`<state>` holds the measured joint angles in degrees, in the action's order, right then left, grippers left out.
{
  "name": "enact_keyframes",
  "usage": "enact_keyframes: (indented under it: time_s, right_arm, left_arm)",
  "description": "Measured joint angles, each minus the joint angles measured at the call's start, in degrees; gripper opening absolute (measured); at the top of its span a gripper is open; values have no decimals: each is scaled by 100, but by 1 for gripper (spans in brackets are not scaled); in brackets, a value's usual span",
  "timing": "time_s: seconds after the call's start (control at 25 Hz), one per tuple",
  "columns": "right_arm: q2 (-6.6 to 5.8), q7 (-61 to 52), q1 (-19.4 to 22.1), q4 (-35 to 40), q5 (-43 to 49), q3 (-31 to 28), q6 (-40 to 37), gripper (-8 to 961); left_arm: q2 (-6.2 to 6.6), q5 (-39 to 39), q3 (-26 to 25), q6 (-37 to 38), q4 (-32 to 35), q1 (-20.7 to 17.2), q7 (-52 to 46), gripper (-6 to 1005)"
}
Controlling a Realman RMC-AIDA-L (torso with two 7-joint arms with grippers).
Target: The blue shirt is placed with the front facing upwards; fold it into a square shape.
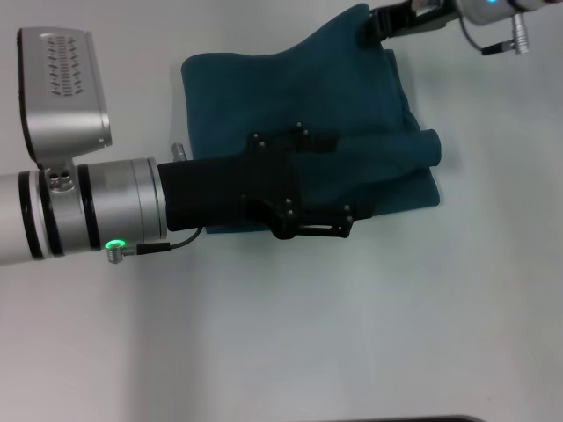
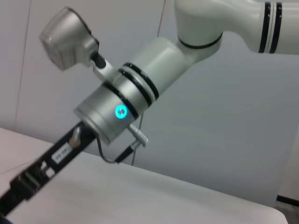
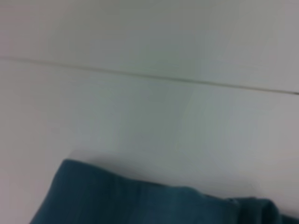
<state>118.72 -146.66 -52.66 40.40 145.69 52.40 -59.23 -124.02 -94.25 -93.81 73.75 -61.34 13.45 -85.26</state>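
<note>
The blue shirt (image 1: pixel 264 88) lies folded into a rough, rumpled square at the far middle of the white table (image 1: pixel 352 334); no lettering or collar shows. Its far right corner rises to a peak where my right gripper (image 1: pixel 374 26) is shut on it. A rolled fold sticks out at its right side. My left gripper (image 1: pixel 352 176) reaches in from the left, open, with its black fingers spread over the shirt's near middle. The right wrist view shows a shirt edge (image 3: pixel 140 205) on the table. The left wrist view shows the right arm (image 2: pixel 117 112).
The white table surface (image 1: pixel 493 290) surrounds the shirt on all sides. The left arm's silver wrist and camera housing (image 1: pixel 66 88) hang over the table's left part. A grey wall (image 2: pixel 224 116) stands behind the right arm.
</note>
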Motion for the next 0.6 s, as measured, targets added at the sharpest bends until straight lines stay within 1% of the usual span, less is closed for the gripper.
enact_keyframes:
  time_s: [0.08,0.2,0.28,0.44,0.52,0.6]
  right_arm:
    - [8,-21,217,437,-110,-29,-135,63]
    - [26,80,550,1002,-358,-18,-287,168]
    - [27,376,748,1184,-639,1,-409,238]
    - [62,1251,1057,1227,-1399,19,-741,401]
    - [93,1693,1151,1053,-1742,81,-841,487]
    - [99,1989,1162,752,-1970,174,-850,485]
  left_arm:
    - [0,29,-17,20,0,-2,0,949]
    - [0,22,-62,50,-25,-39,0,949]
    - [-2,-3,-128,59,-39,-69,0,950]
    - [-19,-61,-317,98,-57,-150,1,950]
    - [-26,-91,-435,162,-59,-185,0,950]
    - [-25,-115,-607,286,-61,-226,0,950]
